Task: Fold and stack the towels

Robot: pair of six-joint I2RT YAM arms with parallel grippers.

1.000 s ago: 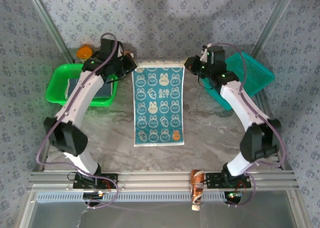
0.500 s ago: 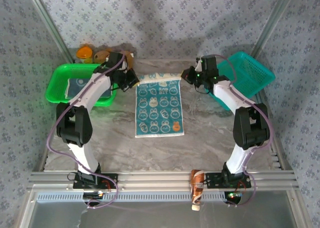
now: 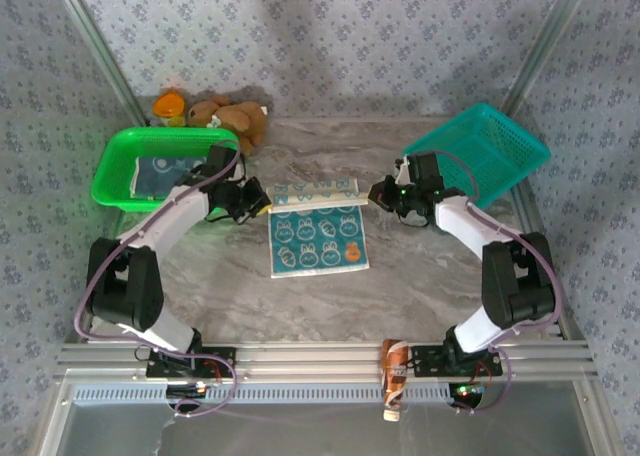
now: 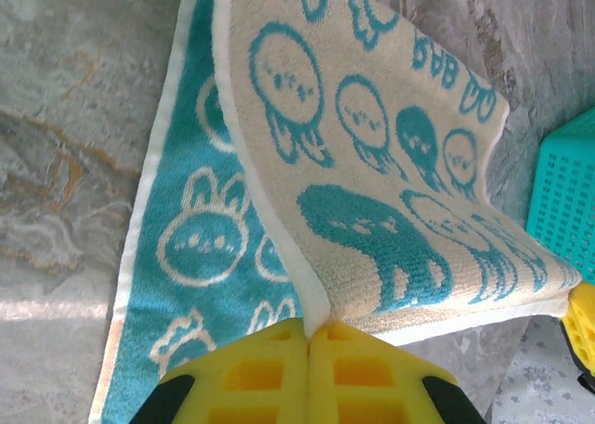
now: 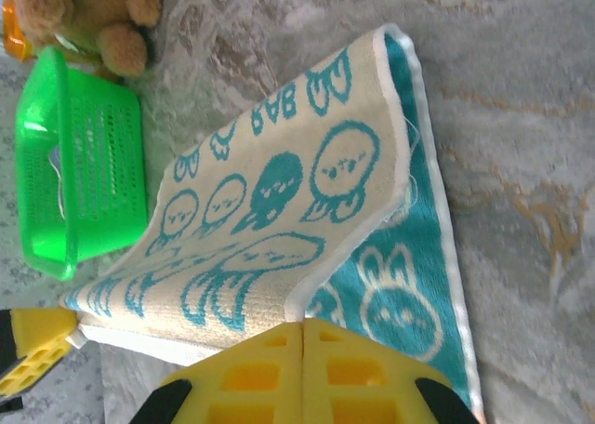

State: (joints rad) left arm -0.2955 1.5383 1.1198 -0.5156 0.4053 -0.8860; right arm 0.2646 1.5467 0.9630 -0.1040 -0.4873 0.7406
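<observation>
While the left pincer [image 4: 307, 325] and right pincer [image 5: 302, 324] are pinching the towel [image 3: 315, 241], holding them level should be helping the edges match.

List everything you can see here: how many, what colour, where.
rabbit towel: one, teal and cream, centre, far edge lifted
green basket: one, green, far left
second towel: one, dark teal, in green basket
teal basket: one, teal, far right
plush bear: one, brown, behind green basket
orange object: one, orange, beside plush bear
table: one, grey marble
left gripper: one, yellow, shut on rabbit towel
right gripper: one, yellow, shut on rabbit towel
</observation>
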